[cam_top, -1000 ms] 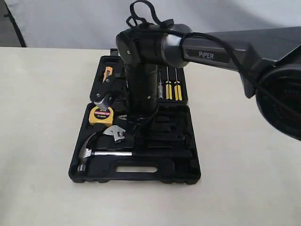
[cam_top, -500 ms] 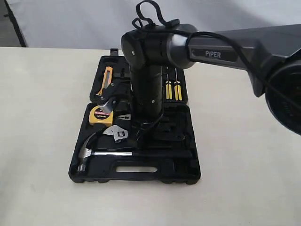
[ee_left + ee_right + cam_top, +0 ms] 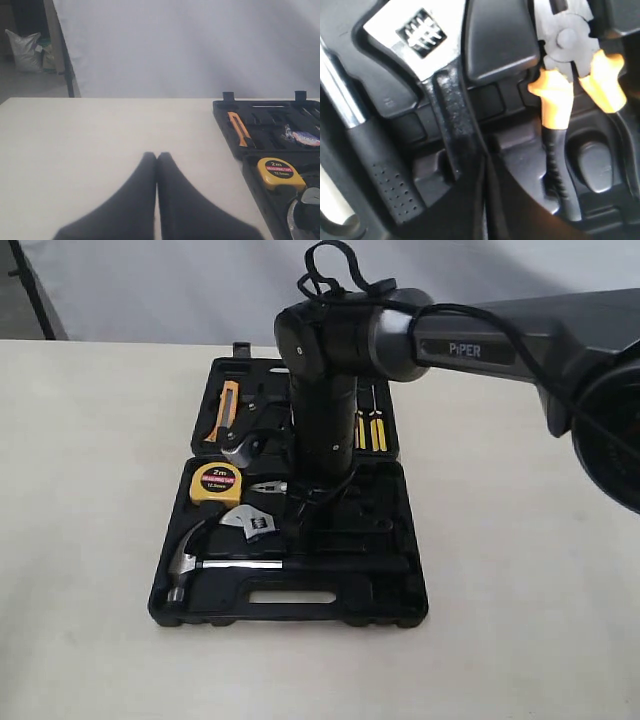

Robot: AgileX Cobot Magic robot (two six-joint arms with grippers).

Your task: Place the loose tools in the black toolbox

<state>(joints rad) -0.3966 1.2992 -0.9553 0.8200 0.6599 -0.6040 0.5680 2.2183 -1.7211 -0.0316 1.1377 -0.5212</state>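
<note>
The black toolbox (image 3: pixel 400 615) lies open on the table. The claw hammer (image 3: pixel 240 566) rests in its recess along the near half, its black handle (image 3: pixel 375 170) showing in the right wrist view. The adjustable wrench (image 3: pixel 250 523) lies just behind it, silver head (image 3: pixel 420 35) up. A tape roll with a blue-red label (image 3: pixel 301 138) sits in the far half. My right gripper (image 3: pixel 484 162) is shut and holds nothing, its tips just above the case between the wrench handle and the pliers. My left gripper (image 3: pixel 156 156) is shut over bare table, left of the case.
A yellow tape measure (image 3: pixel 215 483) and orange-handled pliers (image 3: pixel 268 487) sit in the near half. An orange utility knife (image 3: pixel 227 408) and yellow screwdrivers (image 3: pixel 372 430) fill the far half. The right arm (image 3: pixel 320 410) stands over the case's middle. Open table lies all round.
The right arm has shifted slightly to the right over the case. The tools in the case have not moved.
</note>
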